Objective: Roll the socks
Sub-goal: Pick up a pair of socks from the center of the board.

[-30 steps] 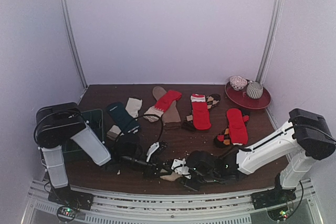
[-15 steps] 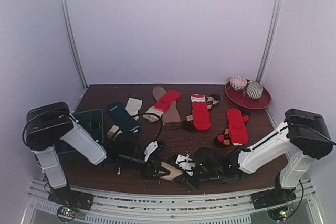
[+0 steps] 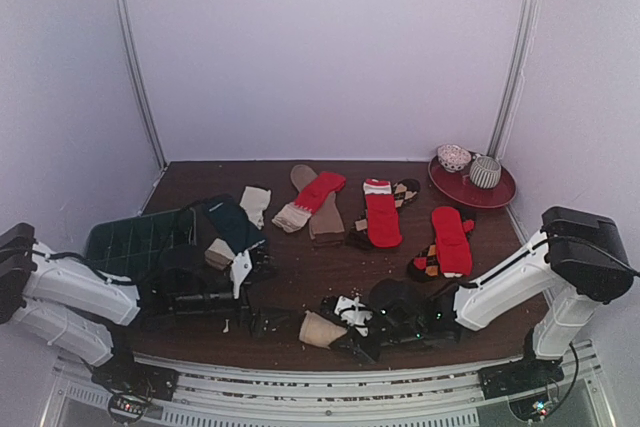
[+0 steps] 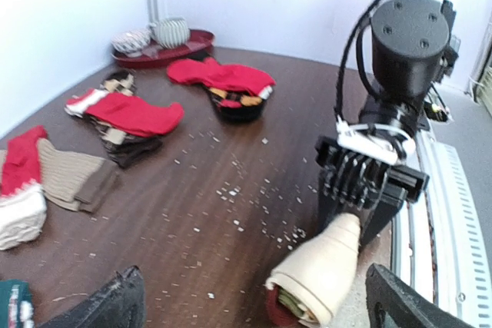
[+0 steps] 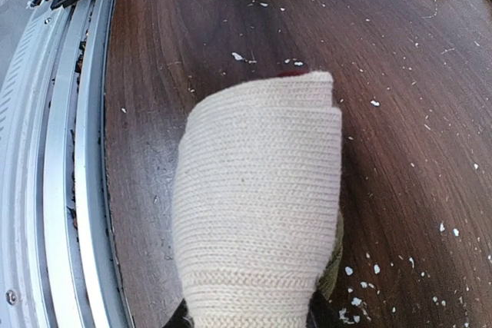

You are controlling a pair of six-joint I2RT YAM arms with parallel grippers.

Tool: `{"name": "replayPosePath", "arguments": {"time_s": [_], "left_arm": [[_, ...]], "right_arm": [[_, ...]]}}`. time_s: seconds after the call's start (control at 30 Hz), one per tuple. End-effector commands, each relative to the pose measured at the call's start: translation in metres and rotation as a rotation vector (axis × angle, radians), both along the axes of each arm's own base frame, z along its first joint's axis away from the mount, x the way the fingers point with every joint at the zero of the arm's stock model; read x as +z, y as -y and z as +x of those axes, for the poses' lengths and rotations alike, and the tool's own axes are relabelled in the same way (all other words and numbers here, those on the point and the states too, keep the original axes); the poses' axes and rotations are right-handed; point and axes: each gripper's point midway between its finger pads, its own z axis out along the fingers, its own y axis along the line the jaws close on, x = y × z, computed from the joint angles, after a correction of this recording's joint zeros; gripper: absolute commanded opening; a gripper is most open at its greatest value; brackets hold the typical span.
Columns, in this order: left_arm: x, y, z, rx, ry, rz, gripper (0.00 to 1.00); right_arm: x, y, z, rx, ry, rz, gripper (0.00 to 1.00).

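Top view, right gripper [image 3: 352, 337]: clenched on the rolled cream sock [image 3: 320, 329], just beside the front rail [image 3: 330, 382].
Top view, left gripper [image 3: 278, 324]: lay low on the table near the roll, close to the rail. Finger spread was not readable here.
Top view, loose socks [image 3: 383, 217]: lay flat, well back from the rail.
Left wrist view, left gripper [image 4: 254, 273]: fingers spread wide, holding nothing.
Left wrist view, roll [image 4: 319, 266]: far end pinched by the right gripper, with the rail [image 4: 453, 213] just beside it.
Right wrist view, roll [image 5: 261, 197]: sat between the fingers, near the rail [image 5: 61, 151].
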Motion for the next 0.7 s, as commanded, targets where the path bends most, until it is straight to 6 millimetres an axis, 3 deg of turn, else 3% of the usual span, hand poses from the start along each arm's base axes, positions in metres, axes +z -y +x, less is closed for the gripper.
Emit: {"name": "replayPosePath", "arguments": {"time_s": [0.0, 0.2, 0.27, 0.33, 0.47, 0.57, 0.67], "left_arm": [[0.011, -0.018, 0.015, 0.130, 0.055, 0.002, 0.98], [0.045, -0.031, 0.024, 0.224, 0.084, -0.091, 0.98], [0.062, -0.028, 0.011, 0.140, 0.155, -0.134, 0.98], [0.064, -0.020, -0.011, -0.002, 0.178, -0.154, 0.98], [0.022, 0.002, -0.035, -0.219, 0.097, 0.013, 0.82], [-0.009, 0.012, -0.041, -0.302, 0.001, 0.113, 0.79], [-0.019, 0.020, -0.048, -0.380, -0.052, 0.147, 0.74]], "right_arm": [[-0.062, 0.054, -0.034, 0.096, -0.116, -0.291, 0.27], [-0.061, 0.049, -0.043, 0.202, -0.119, -0.285, 0.27], [-0.062, 0.050, -0.047, 0.251, -0.110, -0.288, 0.28], [-0.063, 0.050, -0.051, 0.309, -0.093, -0.287, 0.29], [-0.064, 0.047, -0.047, 0.388, -0.061, -0.285, 0.30], [-0.071, 0.049, -0.041, 0.467, -0.058, -0.340, 0.31], [-0.071, 0.044, -0.034, 0.530, -0.044, -0.369, 0.30]]}}
